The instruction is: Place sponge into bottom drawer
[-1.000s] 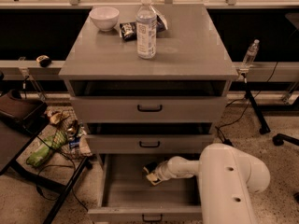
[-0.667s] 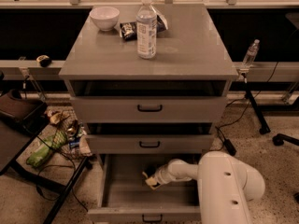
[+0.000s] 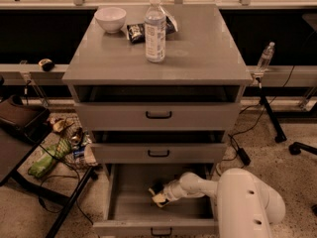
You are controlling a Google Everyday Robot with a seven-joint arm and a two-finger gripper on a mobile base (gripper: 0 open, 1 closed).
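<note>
In the camera view, we are seeing the gripper [image 3: 160, 196] reaching in from the right over the open bottom drawer [image 3: 130, 202], its fingers opening around the sponge [image 3: 158, 200]. The sponge is sitting right at the fingertips, above the middle of the tray. Bare drawer floor is lying to their left and in front of them, and the closed middle drawer [image 3: 158, 152] is hanging just above. We cannot tell whether the sponge is touching the floor. We are judging this as the placing step, nearly finished. The next move is calling for the fingers to finish spreading and release, then withdraw without dragging the sponge.
</note>
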